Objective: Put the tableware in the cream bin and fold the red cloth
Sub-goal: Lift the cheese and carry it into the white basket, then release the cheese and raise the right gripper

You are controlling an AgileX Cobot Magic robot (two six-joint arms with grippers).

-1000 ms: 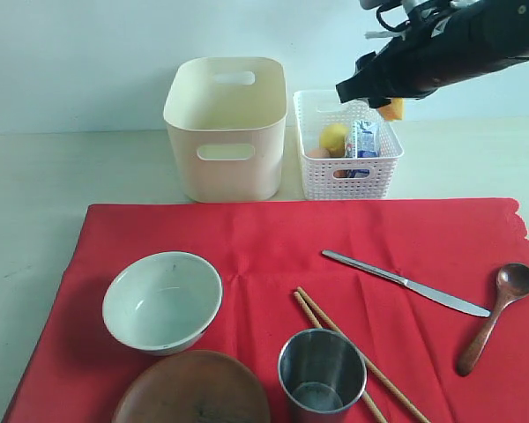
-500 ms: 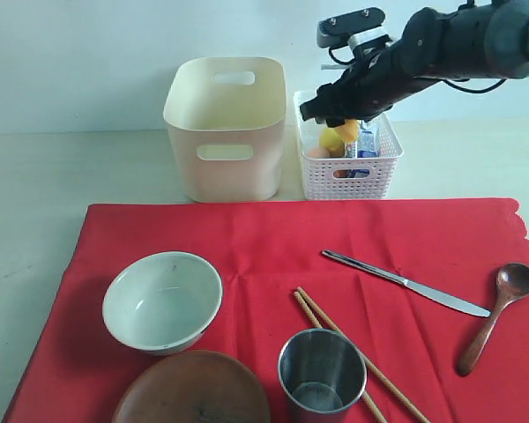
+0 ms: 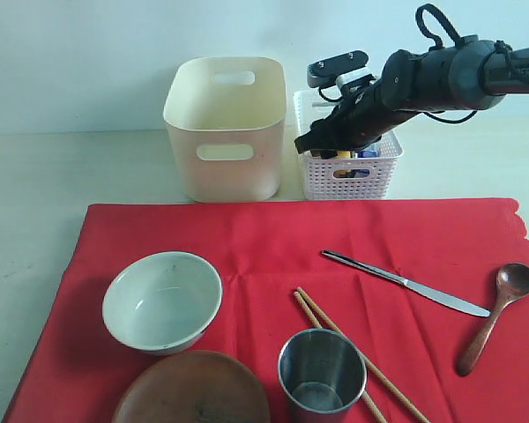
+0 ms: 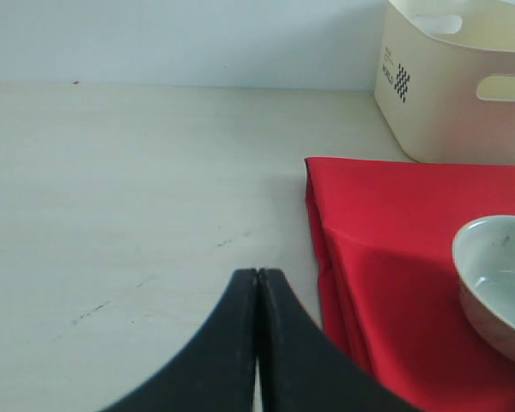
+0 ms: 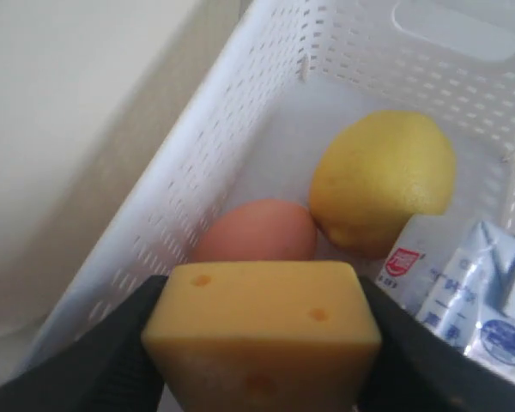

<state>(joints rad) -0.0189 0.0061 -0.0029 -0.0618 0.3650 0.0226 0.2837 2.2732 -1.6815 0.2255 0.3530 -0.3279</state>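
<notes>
The right hand (image 3: 316, 141), inside the perforated white basket (image 3: 370, 173), clamps a pitted yellow cheese wedge (image 5: 262, 330). The left hand (image 4: 257, 283) has its black tips pressed together. On the red cloth (image 3: 273, 238) lie a pale bowl (image 3: 162, 301), wooden plate (image 3: 194, 389), steel cup (image 3: 322, 370), chopsticks (image 3: 328, 326), knife (image 3: 406, 283) and spoon (image 3: 501, 308), near the rounded cream bin (image 3: 225, 123).

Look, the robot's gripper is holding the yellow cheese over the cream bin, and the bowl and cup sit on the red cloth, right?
No. The right gripper holds the cheese over the white basket, not the cream bin, as the right wrist view shows. The bowl and cup do sit on the red cloth.
</notes>
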